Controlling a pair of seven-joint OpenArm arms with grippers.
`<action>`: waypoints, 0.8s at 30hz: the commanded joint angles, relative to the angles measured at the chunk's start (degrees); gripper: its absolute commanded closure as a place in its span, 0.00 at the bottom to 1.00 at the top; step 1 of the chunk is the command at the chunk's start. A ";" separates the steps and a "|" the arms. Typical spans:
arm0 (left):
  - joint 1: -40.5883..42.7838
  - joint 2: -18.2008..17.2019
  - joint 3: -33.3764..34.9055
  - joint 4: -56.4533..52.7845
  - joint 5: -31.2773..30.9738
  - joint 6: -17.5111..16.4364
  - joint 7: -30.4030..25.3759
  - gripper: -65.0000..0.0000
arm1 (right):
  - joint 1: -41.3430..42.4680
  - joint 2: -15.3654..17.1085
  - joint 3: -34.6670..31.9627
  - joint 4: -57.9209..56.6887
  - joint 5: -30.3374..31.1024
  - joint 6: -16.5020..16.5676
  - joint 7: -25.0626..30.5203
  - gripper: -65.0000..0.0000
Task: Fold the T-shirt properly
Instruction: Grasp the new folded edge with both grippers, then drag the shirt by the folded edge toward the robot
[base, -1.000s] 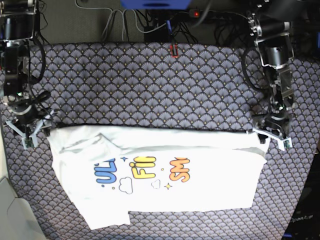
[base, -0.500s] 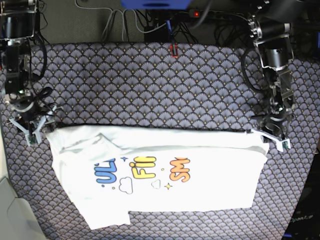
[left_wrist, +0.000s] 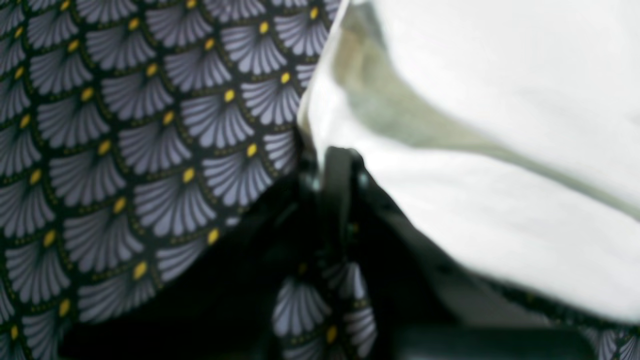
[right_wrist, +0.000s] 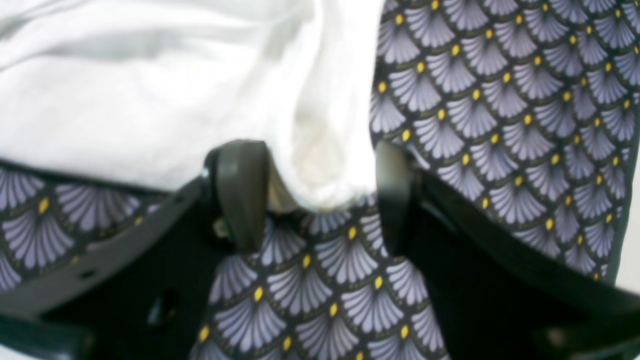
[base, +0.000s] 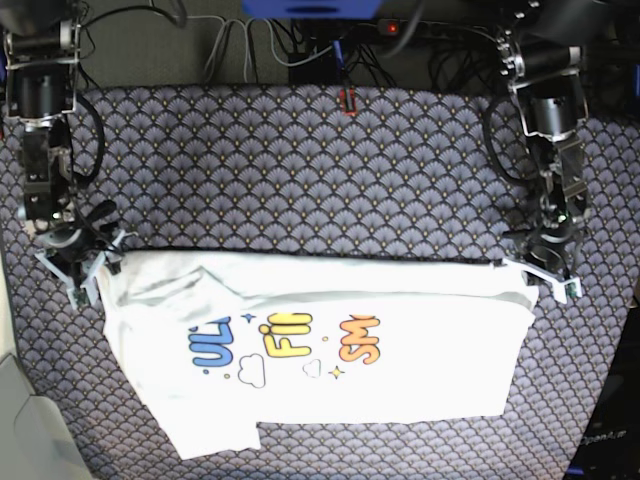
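The T-shirt (base: 420, 385) lies flat on the table with its print facing up and its top edge folded over along a straight line. In the right wrist view my right gripper (right_wrist: 316, 155) is open, and the shirt's white corner (right_wrist: 325, 175) sits between its two fingers. In the base view this gripper (base: 80, 268) is at the shirt's upper left corner. My left gripper (base: 540, 270) is at the shirt's upper right corner. In the blurred left wrist view its jaws (left_wrist: 340, 160) look closed at the shirt's edge (left_wrist: 500, 100).
A cloth with a grey and yellow fan pattern (base: 300, 160) covers the table. Cables and a power strip (base: 300, 40) lie beyond the back edge, with a small red object (base: 348, 100) at that edge. The table's sides are just outside both grippers.
My right gripper has shifted slightly right and down, closer to the shirt's left corner. My left gripper stayed in place and closed. The shirt has hardly moved.
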 joint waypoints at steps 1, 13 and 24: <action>-1.02 -0.83 -0.09 0.63 0.36 0.44 0.03 0.99 | 1.04 1.15 0.47 0.63 0.14 -0.31 1.10 0.59; 1.70 -1.62 -0.18 3.27 0.36 0.26 0.47 0.99 | -3.53 3.34 0.99 6.61 0.14 -0.31 0.93 1.00; 13.40 -1.62 -0.71 23.31 -0.08 0.17 12.68 0.99 | -20.24 4.57 5.83 22.17 0.14 -0.31 1.10 1.00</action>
